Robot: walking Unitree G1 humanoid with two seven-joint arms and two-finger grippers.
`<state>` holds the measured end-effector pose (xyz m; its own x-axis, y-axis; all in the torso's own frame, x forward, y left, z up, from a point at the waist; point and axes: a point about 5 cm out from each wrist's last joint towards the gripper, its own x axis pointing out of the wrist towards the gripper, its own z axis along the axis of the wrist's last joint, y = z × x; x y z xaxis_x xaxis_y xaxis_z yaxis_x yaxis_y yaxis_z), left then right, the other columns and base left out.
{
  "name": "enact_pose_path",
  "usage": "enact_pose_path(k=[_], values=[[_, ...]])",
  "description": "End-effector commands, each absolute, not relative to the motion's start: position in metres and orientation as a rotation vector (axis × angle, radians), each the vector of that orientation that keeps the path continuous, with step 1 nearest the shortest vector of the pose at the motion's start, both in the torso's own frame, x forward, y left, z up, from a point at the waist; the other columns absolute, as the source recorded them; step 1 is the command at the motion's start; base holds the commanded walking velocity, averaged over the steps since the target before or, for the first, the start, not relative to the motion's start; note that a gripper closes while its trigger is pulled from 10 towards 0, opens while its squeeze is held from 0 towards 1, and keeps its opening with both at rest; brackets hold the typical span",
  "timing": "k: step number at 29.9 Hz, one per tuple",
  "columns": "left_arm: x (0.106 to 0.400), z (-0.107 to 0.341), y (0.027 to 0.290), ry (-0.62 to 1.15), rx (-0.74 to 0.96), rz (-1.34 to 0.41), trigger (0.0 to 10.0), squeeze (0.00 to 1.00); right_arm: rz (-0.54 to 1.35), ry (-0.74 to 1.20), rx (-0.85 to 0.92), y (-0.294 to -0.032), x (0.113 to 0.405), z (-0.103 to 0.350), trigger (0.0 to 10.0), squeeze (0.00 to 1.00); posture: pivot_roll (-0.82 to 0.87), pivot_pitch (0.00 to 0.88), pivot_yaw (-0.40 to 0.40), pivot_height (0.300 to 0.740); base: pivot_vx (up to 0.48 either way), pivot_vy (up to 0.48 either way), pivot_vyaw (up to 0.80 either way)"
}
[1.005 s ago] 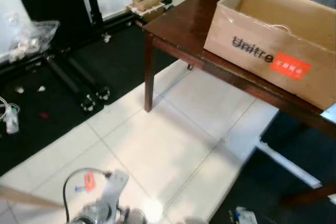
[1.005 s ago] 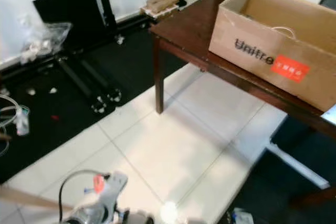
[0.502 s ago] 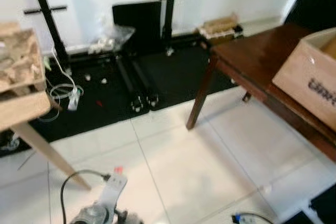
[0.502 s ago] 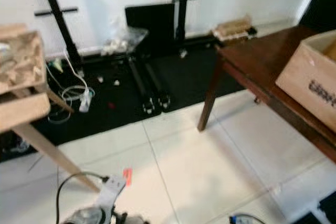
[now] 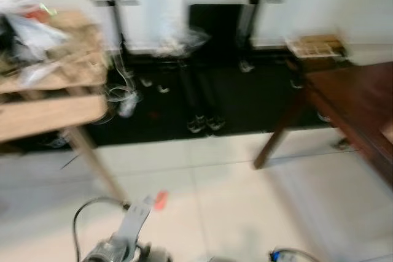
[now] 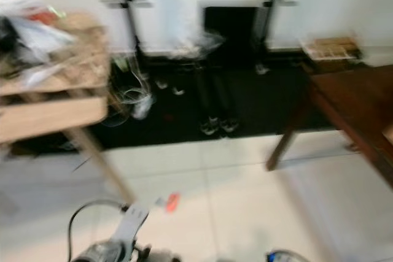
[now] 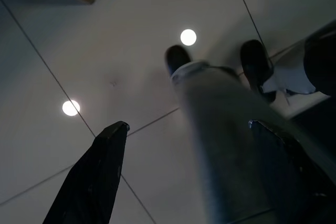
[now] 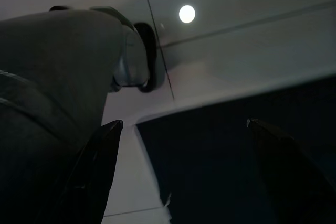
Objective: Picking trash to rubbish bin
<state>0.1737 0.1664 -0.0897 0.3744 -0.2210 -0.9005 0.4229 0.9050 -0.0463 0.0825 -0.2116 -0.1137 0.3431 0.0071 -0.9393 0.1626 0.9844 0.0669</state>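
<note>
Head views are motion-blurred. Nearest the camera, the left arm hangs low at the bottom edge over pale floor tiles, with a black cable loop and a small red object on the floor beyond the wrist. In the left wrist view the left gripper has its two black fingers spread wide apart, nothing between them, pointing down at the tiles; the robot's own grey leg and two dark feet lie beyond, plus two bright light reflections on the floor. In the right wrist view the right gripper is likewise spread wide and empty, hanging over the edge where tile meets a dark mat, with one grey leg and one light reflection visible. Further out, one light wooden table stands on the robot's left, its top heaped with crumpled plastic and paper, the trash, too blurred to count; this lies well apart from both grippers, above and ahead of the left one. One dark wooden table stands on the right. Beyond, a black mat carries white cables, black stand legs with wheels, and one clear bag. At the white wall: two black uprights, one black panel, one low tan crate. No rubbish bin can be made out.
</note>
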Motion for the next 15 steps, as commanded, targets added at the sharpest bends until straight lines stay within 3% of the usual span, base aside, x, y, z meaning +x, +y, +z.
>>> enact_pose_path(k=[1, 15], values=[[0.1615, -0.0951, 0.1666, 1.17, 0.209, -0.427, 10.0, 0.0, -0.067, 1.229, 0.187, -0.1986, 0.0801, -0.1161, 10.0, 0.0, 0.09, 0.067, -0.049, 0.74, 0.0, 0.0, 0.73], [0.1613, -0.0951, 0.168, 1.174, 0.214, -0.426, 10.0, 0.0, -0.057, 1.236, 0.178, -0.2012, 0.0769, -0.1162, 10.0, 0.0, 0.1, 0.073, -0.044, 0.74, 0.0, 0.0, 0.73]])
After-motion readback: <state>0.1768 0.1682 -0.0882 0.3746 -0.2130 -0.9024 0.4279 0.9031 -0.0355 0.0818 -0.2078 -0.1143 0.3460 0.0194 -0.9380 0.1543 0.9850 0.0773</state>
